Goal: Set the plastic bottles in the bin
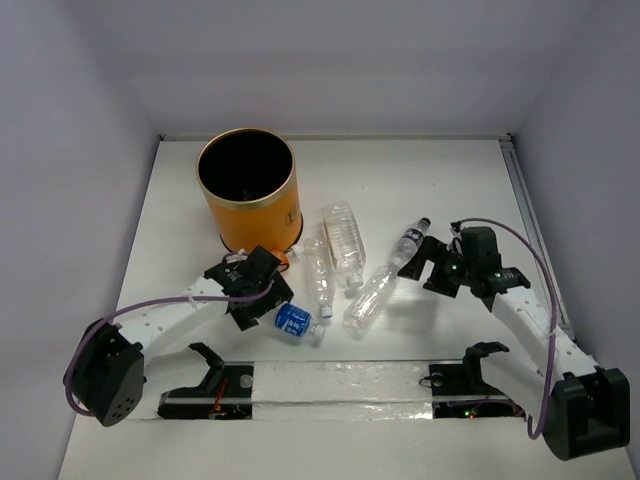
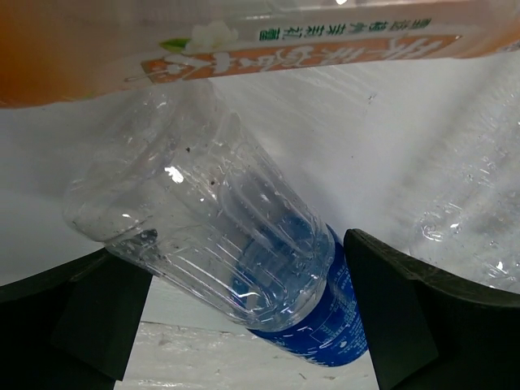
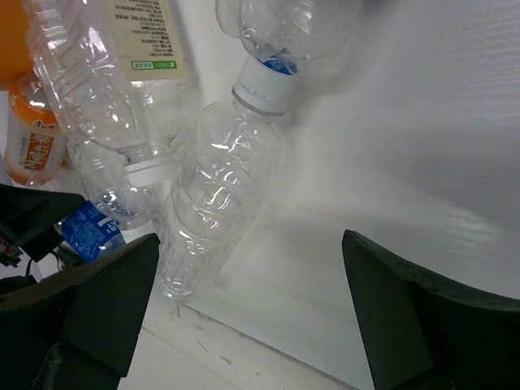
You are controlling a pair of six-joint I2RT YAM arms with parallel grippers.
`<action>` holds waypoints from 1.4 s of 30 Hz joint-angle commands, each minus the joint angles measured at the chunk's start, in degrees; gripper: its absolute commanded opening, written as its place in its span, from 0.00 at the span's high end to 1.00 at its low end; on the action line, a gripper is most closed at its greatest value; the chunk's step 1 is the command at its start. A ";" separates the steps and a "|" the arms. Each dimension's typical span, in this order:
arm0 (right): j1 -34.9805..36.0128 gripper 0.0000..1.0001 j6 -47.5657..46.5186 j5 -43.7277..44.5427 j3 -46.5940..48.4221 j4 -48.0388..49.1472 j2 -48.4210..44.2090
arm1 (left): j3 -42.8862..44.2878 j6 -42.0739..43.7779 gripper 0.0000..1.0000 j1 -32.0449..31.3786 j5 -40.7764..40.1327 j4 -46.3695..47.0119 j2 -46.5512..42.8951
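The orange-yellow bin [image 1: 245,195] stands upright at the back left. The blue-labelled bottle [image 1: 295,320] lies on the table, and its clear body [image 2: 203,219] lies slantwise between the fingers of my open left gripper [image 1: 262,298]. The right finger touches its blue label [image 2: 337,313]. The orange bottle [image 2: 244,41] lies just beyond, by the bin's foot. The larger ribbed bottle [image 1: 345,240], two slim clear bottles [image 1: 318,272] [image 1: 370,295] and the black-capped bottle [image 1: 410,243] lie mid-table. My right gripper [image 1: 425,270] is open and empty, beside a clear bottle [image 3: 211,195].
White walls close the table in at the back and both sides. A taped strip [image 1: 340,385] with two black arm rests [image 1: 205,375] [image 1: 470,365] runs along the near edge. The right wrist view also shows the orange bottle [image 3: 32,138] and the ribbed bottle [image 3: 97,89].
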 commanded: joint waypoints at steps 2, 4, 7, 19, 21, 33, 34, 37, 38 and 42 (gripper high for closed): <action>3.04 0.00 1.66 0.26 -0.63 7.01 2.46 | 1.52 -0.69 0.03 0.11 -4.65 0.46 -0.09; 3.58 0.00 2.45 1.05 -0.81 8.93 3.34 | 1.08 -1.31 0.03 0.11 -4.83 1.07 -0.18; 5.95 0.00 3.59 1.75 -1.07 11.57 6.15 | 0.81 -0.78 0.06 0.11 -4.74 1.69 0.96; 7.62 0.00 5.62 4.48 -1.69 19.49 15.47 | -2.70 0.80 0.21 0.11 -1.67 4.85 0.43; 7.62 0.00 5.88 4.48 -1.60 20.98 16.88 | -3.41 1.33 0.17 0.11 -0.44 5.91 1.84; 8.67 0.15 6.50 5.36 -3.53 23.88 18.99 | -4.91 0.53 0.57 -1.02 2.19 6.09 -2.20; 8.68 0.17 6.67 5.10 -3.62 24.41 19.43 | -4.47 0.71 0.57 -1.72 2.29 5.74 -2.46; 9.20 0.21 6.94 4.83 -3.36 24.41 20.22 | -1.66 1.85 0.57 -3.65 2.20 3.19 -3.95; 9.21 0.25 7.02 5.01 -3.53 24.24 19.96 | -0.52 2.20 0.57 -4.36 1.85 2.05 -4.65; 9.21 0.38 6.94 6.06 -4.15 22.66 17.42 | 6.85 3.52 0.58 -6.12 1.06 -0.24 -8.35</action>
